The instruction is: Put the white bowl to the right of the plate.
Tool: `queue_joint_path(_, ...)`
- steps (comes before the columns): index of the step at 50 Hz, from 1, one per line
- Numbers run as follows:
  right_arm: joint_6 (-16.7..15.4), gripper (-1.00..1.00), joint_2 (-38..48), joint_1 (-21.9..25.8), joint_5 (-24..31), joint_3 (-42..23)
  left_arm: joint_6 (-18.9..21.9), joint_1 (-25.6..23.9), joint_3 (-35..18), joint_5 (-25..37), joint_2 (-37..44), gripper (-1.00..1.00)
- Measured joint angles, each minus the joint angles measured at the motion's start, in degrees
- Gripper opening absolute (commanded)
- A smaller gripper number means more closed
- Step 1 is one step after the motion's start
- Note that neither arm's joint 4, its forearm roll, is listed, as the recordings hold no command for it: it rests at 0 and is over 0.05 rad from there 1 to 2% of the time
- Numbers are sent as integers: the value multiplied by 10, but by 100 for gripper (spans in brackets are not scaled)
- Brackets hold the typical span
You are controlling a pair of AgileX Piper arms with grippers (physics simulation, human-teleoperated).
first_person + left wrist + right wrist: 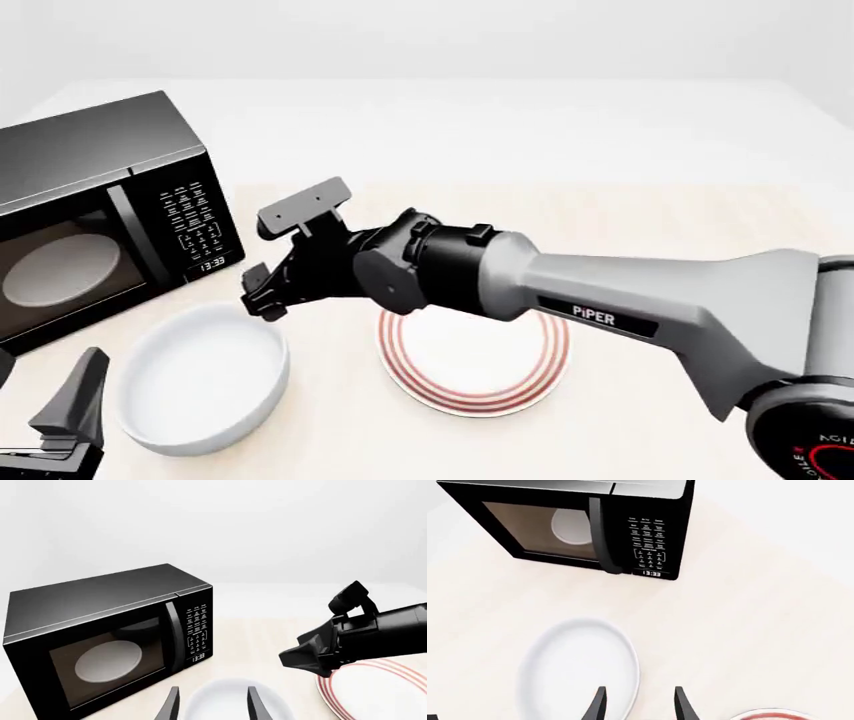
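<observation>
A pale, wood-toned worktop (667,230) stands against a plain white background. At its far left sits a black microwave (94,215), door shut, a white turntable disc showing through the glass and the clock reading 13:33.

The white bowl (200,375) rests on the worktop in front of the microwave, to the left of the plate (474,375). The two lie near each other but apart, with bare surface between them. The plate, flat with red rings around its rim, sits near the middle of the worktop.

The right arm reaches across from the right, passing above the plate. Its right tool (267,290) hangs over the bowl's far right rim; in the right wrist view the fingers are spread with a clear gap and hold nothing, the bowl's rim lying below them.

The left tool (212,705) stays low at the near left corner. In the left wrist view its fingers are also parted and empty, pointed at the bowl just ahead.
</observation>
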Motion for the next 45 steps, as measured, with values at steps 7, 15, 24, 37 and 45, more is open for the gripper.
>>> queue_joint_path(7, 12, 100, 11, -6, -12, 7, 0, 0, 0, 0, 0, 100)
queue_joint_path(15, 22, 100, 29, -10, -20, 5, 0, 0, 0, 0, 0, 100)
queue_joint_path(24, 34, 100, 56, -10, -23, -9, 0, 0, 0, 0, 0, 100)
queue_joint_path(37, 53, 100, 92, -3, -33, -25, 0, 0, 0, 0, 0, 100)
queue_joint_path(45, 64, 100, 109, 2, -41, -29, 0, 0, 0, 0, 0, 100)
